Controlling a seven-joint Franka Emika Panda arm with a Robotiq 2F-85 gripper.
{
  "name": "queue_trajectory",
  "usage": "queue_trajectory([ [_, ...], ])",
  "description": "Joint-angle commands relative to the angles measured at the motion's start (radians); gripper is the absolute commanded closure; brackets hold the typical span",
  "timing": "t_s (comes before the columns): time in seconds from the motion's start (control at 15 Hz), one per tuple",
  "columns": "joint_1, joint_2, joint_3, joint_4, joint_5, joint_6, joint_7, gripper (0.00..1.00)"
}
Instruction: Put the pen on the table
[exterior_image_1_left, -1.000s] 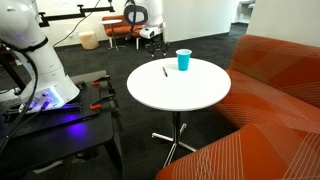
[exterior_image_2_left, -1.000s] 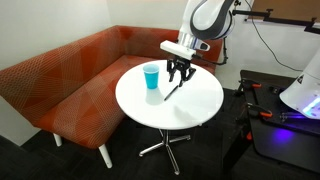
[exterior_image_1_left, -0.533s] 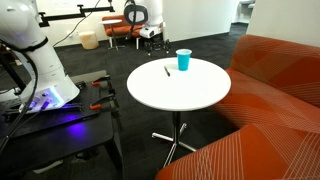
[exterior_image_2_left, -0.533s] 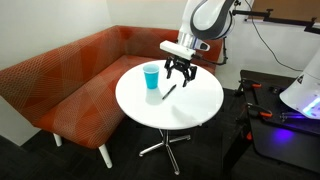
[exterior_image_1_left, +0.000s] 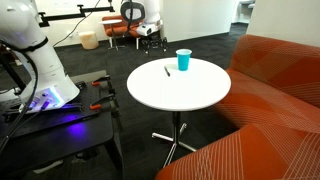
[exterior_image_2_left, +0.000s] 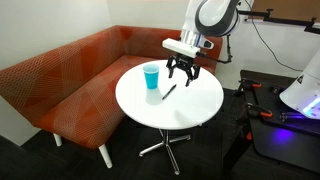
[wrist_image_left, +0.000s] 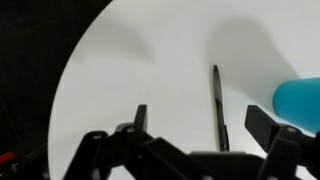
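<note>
My arm (exterior_image_2_left: 207, 20) bends down from above, wrist pointing straight at the round white table (exterior_image_2_left: 150, 108); my gripper (exterior_image_2_left: 182, 76) hangs just over it, jaws spread wide, holding nothing; the pen (exterior_image_2_left: 170, 90) lies flat on the table beneath, near the cyan cup (exterior_image_2_left: 151, 77).

Table (wrist_image_left: 150, 60), cup (wrist_image_left: 300, 100) partly beyond wrist view

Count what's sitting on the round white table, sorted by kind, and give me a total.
Thin dark pen: 1
Cyan plastic cup: 1
Total: 2
</note>
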Motion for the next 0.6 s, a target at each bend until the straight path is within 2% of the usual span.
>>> queue_trajectory([
  [0.0, -0.004, -0.132, 0.022, -0.101, -0.002, 0.024, 0.037, 0.0],
  [0.53, -0.014, -0.354, 0.058, -0.242, 0.049, 0.126, 0.012, 0.0],
])
